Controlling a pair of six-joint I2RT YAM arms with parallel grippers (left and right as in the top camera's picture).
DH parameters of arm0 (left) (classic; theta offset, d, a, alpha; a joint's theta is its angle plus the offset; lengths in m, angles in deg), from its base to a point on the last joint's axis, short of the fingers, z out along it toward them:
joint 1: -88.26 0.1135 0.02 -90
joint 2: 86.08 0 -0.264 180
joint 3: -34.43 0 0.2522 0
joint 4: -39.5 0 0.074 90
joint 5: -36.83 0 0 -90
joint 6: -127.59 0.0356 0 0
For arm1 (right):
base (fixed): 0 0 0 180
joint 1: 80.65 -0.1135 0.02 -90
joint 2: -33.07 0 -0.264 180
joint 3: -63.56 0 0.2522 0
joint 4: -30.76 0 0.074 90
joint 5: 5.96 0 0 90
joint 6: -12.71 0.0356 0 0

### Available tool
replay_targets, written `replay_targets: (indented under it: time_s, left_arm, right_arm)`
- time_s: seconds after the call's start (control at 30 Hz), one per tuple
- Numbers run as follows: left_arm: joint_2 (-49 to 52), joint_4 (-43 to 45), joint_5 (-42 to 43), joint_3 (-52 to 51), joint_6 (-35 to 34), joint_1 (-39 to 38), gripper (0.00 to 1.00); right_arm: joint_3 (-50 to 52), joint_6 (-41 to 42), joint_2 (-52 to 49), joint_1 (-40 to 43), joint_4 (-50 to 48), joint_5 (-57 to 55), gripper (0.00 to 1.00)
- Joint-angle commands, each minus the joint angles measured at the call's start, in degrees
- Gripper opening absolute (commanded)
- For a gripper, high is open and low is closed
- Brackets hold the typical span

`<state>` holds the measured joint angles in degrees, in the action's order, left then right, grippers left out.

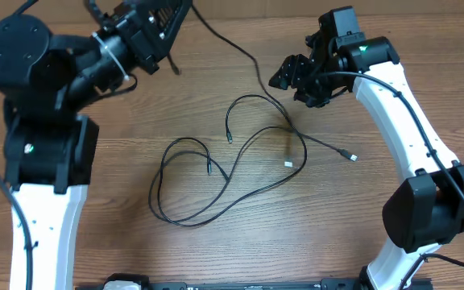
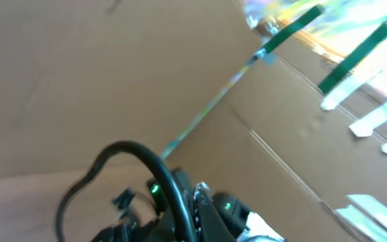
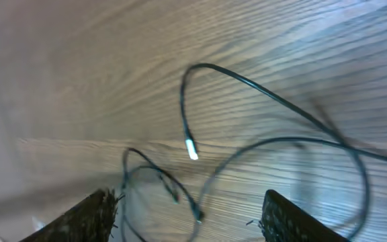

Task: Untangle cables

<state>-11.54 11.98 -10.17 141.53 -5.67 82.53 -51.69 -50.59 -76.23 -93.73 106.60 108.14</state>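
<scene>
Several thin black cables [image 1: 216, 173] lie in loose overlapping loops at the middle of the wooden table [image 1: 95, 217]. One cable [image 1: 256, 64] runs from my left gripper [image 1: 180, 10] at the back edge down across the loops to a plug end [image 1: 351, 155]. My left gripper looks shut on that cable; its fingers show at the bottom of the left wrist view. My right gripper [image 1: 290, 76] hovers above the table right of that cable. It is open and empty [image 3: 187, 199] over cable loops [image 3: 247, 84] and a bright plug tip [image 3: 191, 149].
The left wrist view faces cardboard walls [image 2: 113, 81] with green and white tape, with a thick black arm wire [image 2: 160, 168] in front. Both arm bases stand at the table's left and right sides. A black bar [image 1: 240, 283] runs along the front edge.
</scene>
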Motion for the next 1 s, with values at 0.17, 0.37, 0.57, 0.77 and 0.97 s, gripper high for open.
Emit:
replay_targets:
  time_s: [0.17,0.37,0.57,0.77,0.97]
  left_arm:
    - [0.5,-23.1,-11.6,1.1,20.8,-1.3,0.04]
    - [2.9,-38.0,-24.8,1.0,29.4,-4.1,0.04]
    - [10.0,-47.1,-34.4,1.0,33.7,-8.1,0.07]
    - [19.4,-51.9,-39.9,1.0,34.5,-12.9,0.18]
    - [26.9,-52.0,-43.1,1.0,34.5,-17.0,0.31]
  right_arm:
    - [-0.1,-11.2,0.4,0.9,3.7,-0.9,0.83]
    - [-0.1,-11.7,0.4,1.0,6.9,-3.7,0.95]
    - [-0.1,-8.7,0.4,2.0,10.1,-8.5,0.98]
    - [-0.1,-8.7,0.4,4.7,12.1,-8.7,0.99]
    - [-0.1,-9.2,0.4,7.2,13.1,-8.7,1.00]
